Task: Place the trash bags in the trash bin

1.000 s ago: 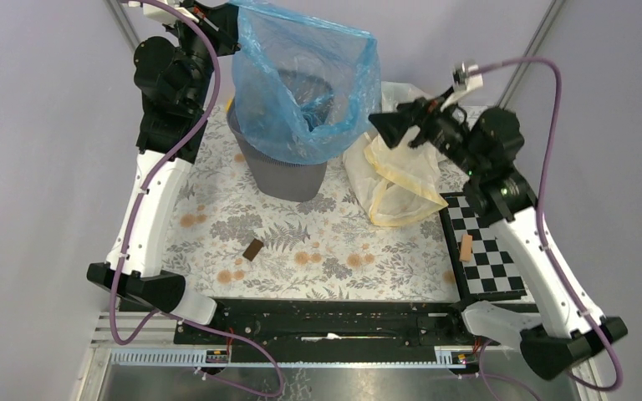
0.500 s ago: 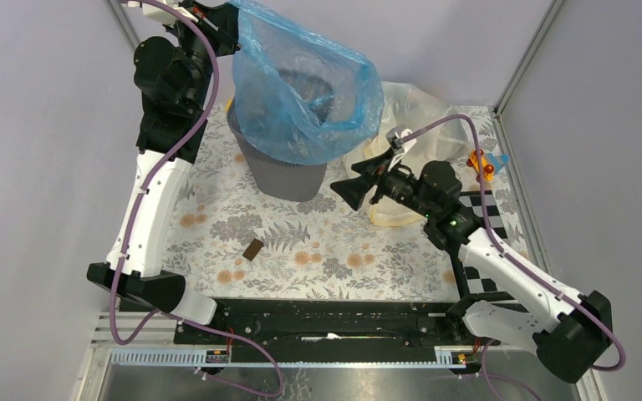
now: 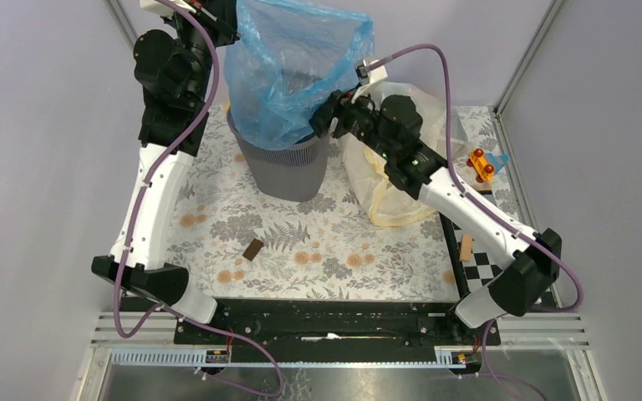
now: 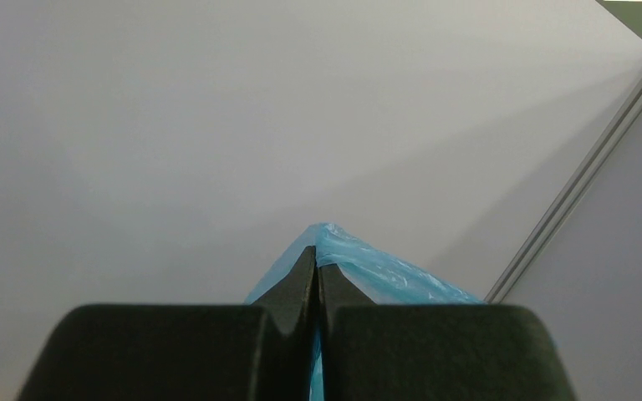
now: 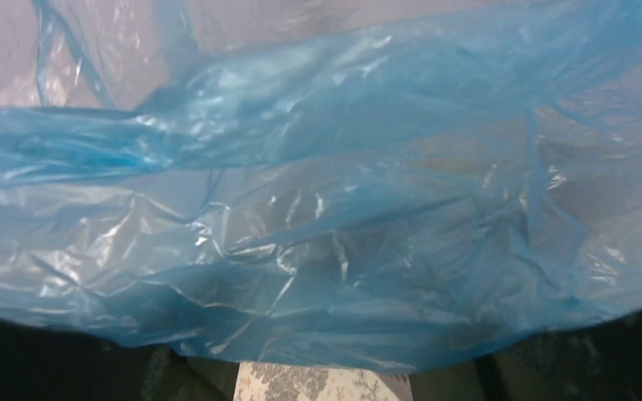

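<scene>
A cream bag (image 3: 393, 188) slumped just right of the trash bin (image 3: 288, 171), under the right arm. A small brown block (image 3: 253, 249) lay nearer us on the floral table (image 3: 334, 251). The bin stood far and central, and a blue trash bag (image 3: 288, 67) hung open over its mouth. The left gripper (image 4: 317, 261) was clamped together on the bag's top edge. The right gripper (image 3: 324, 117) met the bag's right side; its jaws were partly open, though we could not tell whether they were moving.
</scene>
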Motion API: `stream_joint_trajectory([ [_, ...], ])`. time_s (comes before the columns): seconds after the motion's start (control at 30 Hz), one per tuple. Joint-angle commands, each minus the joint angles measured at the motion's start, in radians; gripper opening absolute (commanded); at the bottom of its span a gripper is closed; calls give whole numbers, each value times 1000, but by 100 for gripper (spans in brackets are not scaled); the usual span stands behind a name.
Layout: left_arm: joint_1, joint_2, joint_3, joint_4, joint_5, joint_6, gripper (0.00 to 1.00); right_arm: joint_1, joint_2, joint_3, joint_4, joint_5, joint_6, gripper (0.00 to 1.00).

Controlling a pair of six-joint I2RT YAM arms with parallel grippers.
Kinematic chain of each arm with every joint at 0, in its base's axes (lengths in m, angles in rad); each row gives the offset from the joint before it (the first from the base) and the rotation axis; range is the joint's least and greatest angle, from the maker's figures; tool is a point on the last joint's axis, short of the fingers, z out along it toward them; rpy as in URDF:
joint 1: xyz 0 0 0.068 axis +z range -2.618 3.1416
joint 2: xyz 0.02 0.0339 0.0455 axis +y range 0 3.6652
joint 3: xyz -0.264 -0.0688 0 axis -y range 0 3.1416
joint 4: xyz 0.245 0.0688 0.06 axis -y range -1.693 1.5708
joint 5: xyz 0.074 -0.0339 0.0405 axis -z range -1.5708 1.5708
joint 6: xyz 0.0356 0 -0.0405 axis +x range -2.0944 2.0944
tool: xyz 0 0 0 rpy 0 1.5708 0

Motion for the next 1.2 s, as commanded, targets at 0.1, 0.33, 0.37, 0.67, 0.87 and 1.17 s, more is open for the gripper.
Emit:
stream_joint_trajectory([
  [0.1, 25, 74, 64, 61, -35, 16, 0, 8, 153, 211, -147, 93, -91, 61],
  [0.33, 66, 90, -23, 95, -11, -28, 0, 7, 238, 362, -264, 215, -183, 62],
  [0.37, 71, 90, -42, 106, -6, -34, 0, 7, 252, 386, -316, 236, -196, 63],
  [0.67, 132, 149, -40, 110, 62, -105, 0, 7, 305, 554, -437, 430, -360, 66],
  [0.87, 140, 186, -24, 99, 102, -111, 0, 7, 210, 497, -491, 307, -439, 97],
  [1.17, 150, 166, -59, 98, 111, -130, 0, 7, -55, 189, -409, 36, -429, 95],
])
